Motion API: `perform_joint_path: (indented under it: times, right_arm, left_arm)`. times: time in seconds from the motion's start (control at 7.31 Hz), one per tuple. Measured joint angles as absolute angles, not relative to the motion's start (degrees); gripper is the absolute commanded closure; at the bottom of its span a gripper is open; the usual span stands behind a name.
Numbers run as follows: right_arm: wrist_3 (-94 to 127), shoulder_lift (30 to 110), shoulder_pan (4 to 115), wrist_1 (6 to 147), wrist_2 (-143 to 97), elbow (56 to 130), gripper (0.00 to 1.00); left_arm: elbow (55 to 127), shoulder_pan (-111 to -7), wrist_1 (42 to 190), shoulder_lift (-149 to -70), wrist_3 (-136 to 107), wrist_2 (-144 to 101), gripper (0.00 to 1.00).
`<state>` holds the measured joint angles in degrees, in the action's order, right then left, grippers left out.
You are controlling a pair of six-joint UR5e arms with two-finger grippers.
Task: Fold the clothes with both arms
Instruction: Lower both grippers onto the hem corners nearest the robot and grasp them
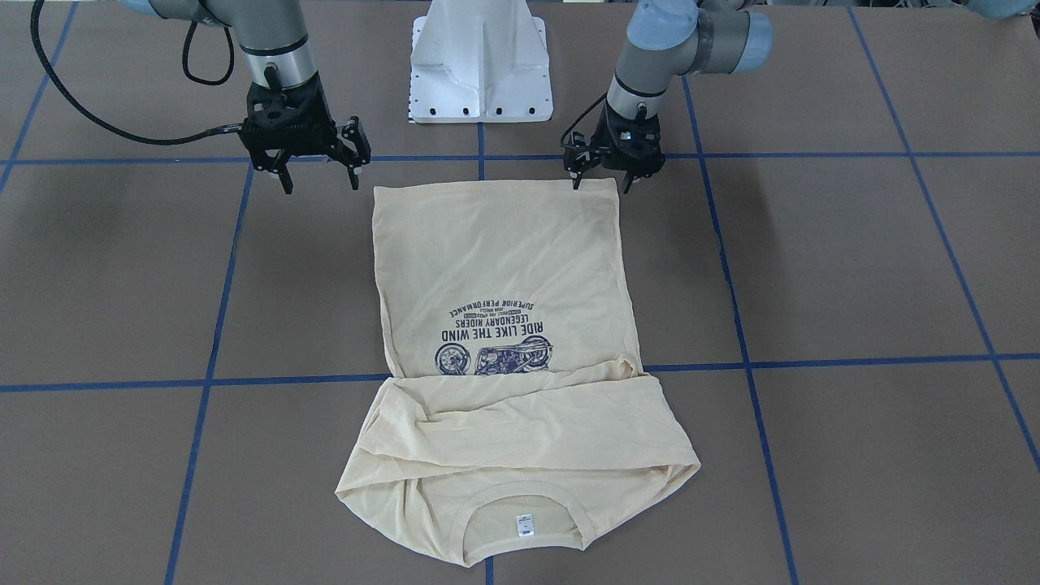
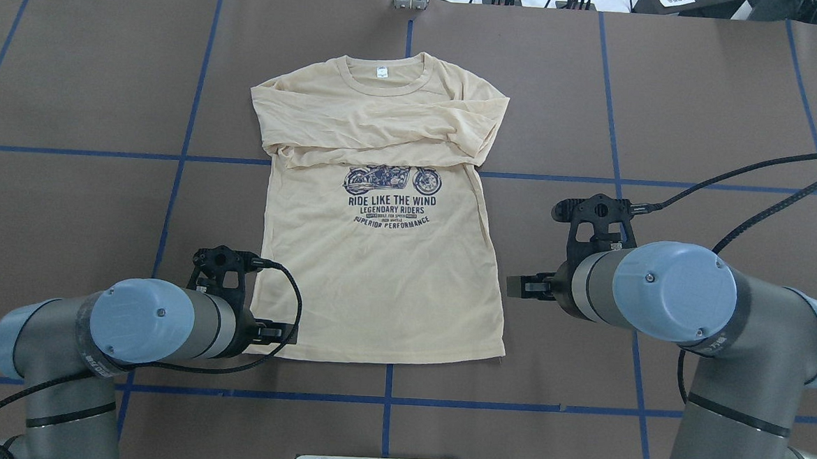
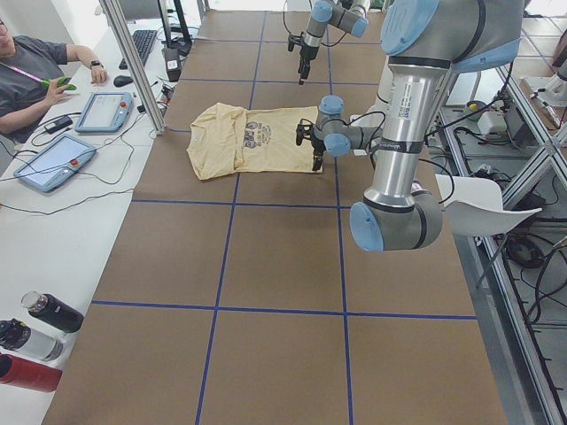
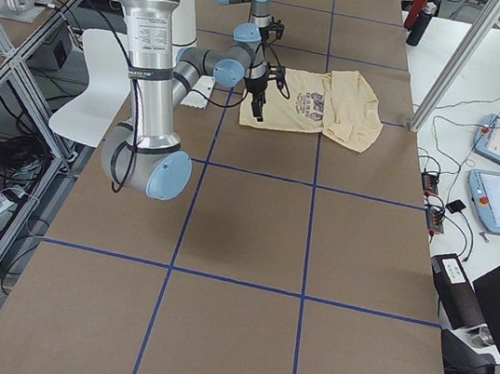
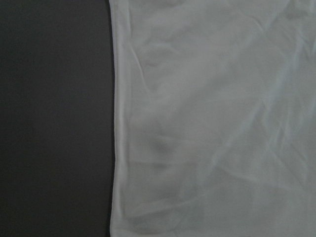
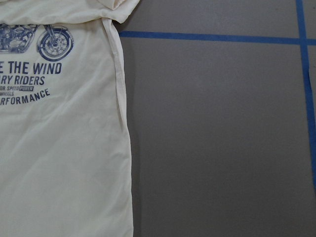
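Note:
The clothes are one cream long-sleeved T-shirt [image 2: 378, 270] lying flat and print-up, collar away from the robot. Both sleeves [image 2: 378, 133] are folded across its chest above the navy motorcycle print [image 1: 497, 325]. My left gripper [image 1: 600, 185] is open and low at the hem corner on its own side, one fingertip [image 1: 576, 182] at the hem and the other off the cloth. The left wrist view shows only the shirt's edge [image 5: 118, 123] close up. My right gripper [image 1: 320, 185] is open over bare table, well clear of the other hem corner. The right wrist view looks down on the shirt's side seam [image 6: 121, 128].
The white pedestal base [image 1: 481, 65] stands just behind the hem. Blue tape lines [image 1: 812, 357] grid the brown table. Black cables [image 2: 768, 178] trail from both wrists. A seated person [image 3: 31, 75], tablets [image 3: 49, 159] and bottles [image 3: 40, 341] are at a side desk.

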<state>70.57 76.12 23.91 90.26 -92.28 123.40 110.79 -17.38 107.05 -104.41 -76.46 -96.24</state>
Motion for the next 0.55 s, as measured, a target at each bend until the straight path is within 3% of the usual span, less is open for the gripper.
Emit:
perform_joint_path:
  times: [0.27,0.55]
  right_arm:
    - [70.6,76.1,23.9,90.3,-92.2,123.4,0.0]
    - [70.6,76.1,23.8,90.3,-92.2,123.4,0.0]
  left_arm:
    - [109.8,-17.1,107.0,-104.3,-76.5,-96.3,0.4]
    - [109.1,-17.1,107.1,-104.3,-76.5,-96.4,0.46]
